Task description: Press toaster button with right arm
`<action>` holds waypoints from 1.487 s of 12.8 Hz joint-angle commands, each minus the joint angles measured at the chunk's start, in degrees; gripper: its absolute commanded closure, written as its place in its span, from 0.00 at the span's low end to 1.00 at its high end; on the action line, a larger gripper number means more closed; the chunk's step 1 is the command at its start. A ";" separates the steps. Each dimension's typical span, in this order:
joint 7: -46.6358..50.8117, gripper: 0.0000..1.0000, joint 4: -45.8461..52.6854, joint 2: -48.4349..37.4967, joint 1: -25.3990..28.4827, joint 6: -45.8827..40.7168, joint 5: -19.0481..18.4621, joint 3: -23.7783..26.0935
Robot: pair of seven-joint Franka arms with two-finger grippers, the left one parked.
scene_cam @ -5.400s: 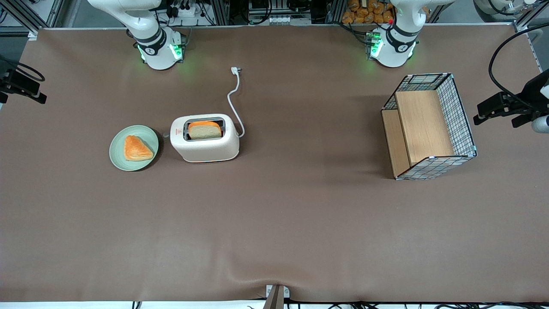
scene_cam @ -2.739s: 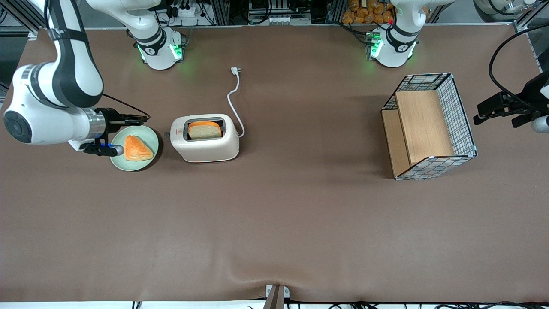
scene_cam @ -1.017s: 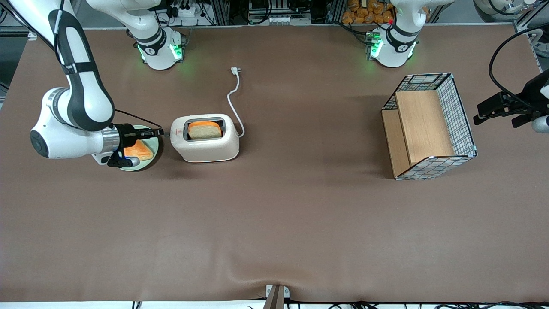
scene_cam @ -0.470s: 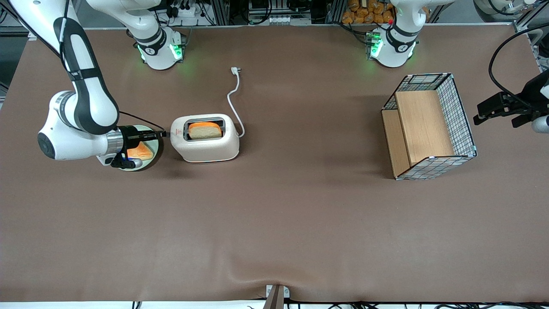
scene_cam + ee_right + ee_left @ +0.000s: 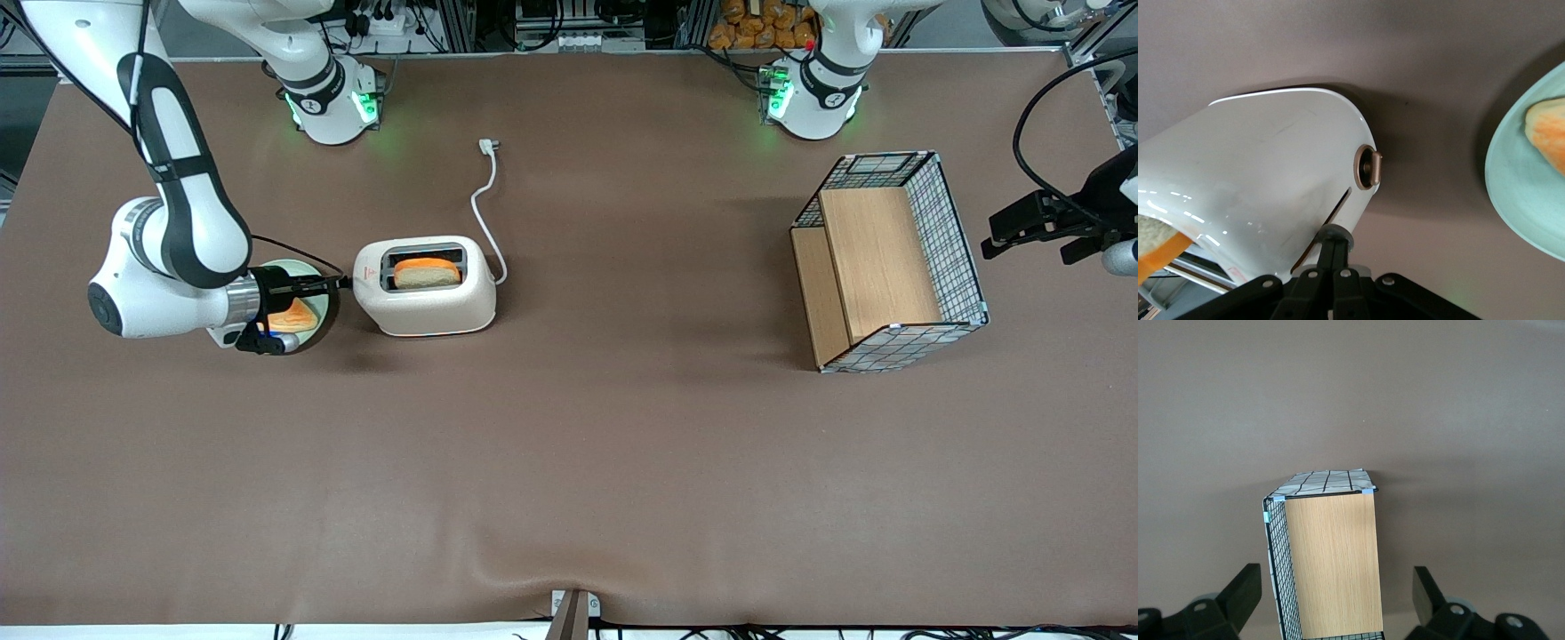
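Pressing stage: the right arm (image 5: 178, 204) is reaching steeply down toward the toaster (image 5: 427, 298); judging by the contact, the push is only getting under way.
Gripper: the gripper (image 5: 336, 283) is hanging at the toaster's narrow end, on the side toward the working arm's end of the table. Its fingers are closed flat together and gripping nothing, so the joined tips are acting as a single poker.
Button: the button (image 5: 1333, 233) is sitting in the long slot on the toaster's narrow end face, and the tips are touching it.
Risk, slipping: the tips are meeting a very small nub on a curved face. A slightly off-line push is likely to send them sliding onto the bare shell.
Risk, wrong control: a bronze-ringed dial (image 5: 1368, 167) is sitting just beside the button on the same face, so a drifting tip is liable to end up pushing that instead.
Risk, shoving: the toaster is looking light and is standing loose, with its cord (image 5: 484, 204) lying unplugged. A push into the end face, rather than along the slot, is likely to skate the whole body away from the gripper.
Risk, plate: the wrist is hovering over the green plate (image 5: 316, 333) and pastry (image 5: 298, 317) next to the toaster's button end. Dipping lower is risking a knock.
Bread: a slice (image 5: 427, 272) is sitting in the toaster's top slot.
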 commanded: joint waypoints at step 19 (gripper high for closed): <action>-9.08 1.00 -2.60 4.10 -0.70 5.75 6.88 0.35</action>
